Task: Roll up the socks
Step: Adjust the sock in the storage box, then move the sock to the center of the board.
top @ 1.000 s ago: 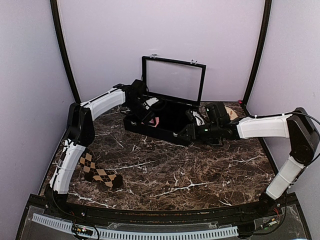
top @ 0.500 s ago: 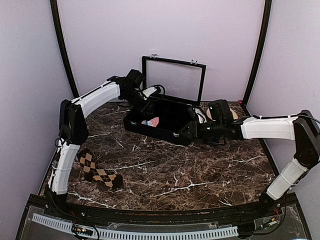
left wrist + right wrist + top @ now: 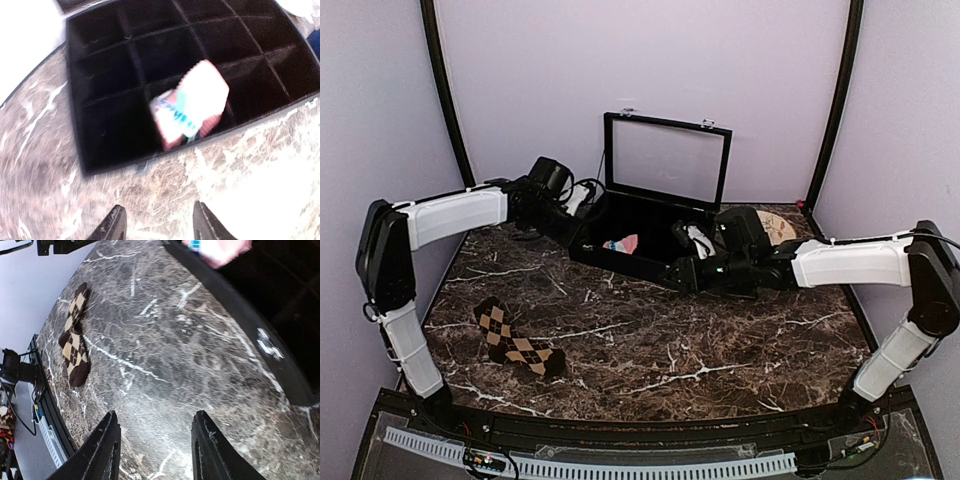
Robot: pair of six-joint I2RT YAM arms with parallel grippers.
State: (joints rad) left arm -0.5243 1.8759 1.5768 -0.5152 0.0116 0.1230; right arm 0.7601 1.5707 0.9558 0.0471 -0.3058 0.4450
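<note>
The pink sock (image 3: 192, 107), with teal and white patches, sits bundled in a front compartment of the black divided box (image 3: 100, 165); from above the pink sock (image 3: 620, 243) shows near the box's front wall. The dark brown argyle sock (image 3: 520, 346) lies flat on the marble at the near left, also seen as the argyle sock (image 3: 75, 340). My left gripper (image 3: 159, 224) hangs open over bare marble just outside the box's corner, left gripper (image 3: 585, 208). My right gripper (image 3: 157, 445) is open and empty over the marble by the box's front edge, right gripper (image 3: 682, 270).
The box's lid (image 3: 667, 160) stands upright at the back. A tan round object (image 3: 782, 224) lies behind the right arm. Purple walls close in both sides and the back. Marble table (image 3: 700, 340) stretches between the box and the arm bases.
My left gripper has pulled back out of the box to the left, leaving the pink sock in its compartment. The right gripper has shifted a little left along the box front.
</note>
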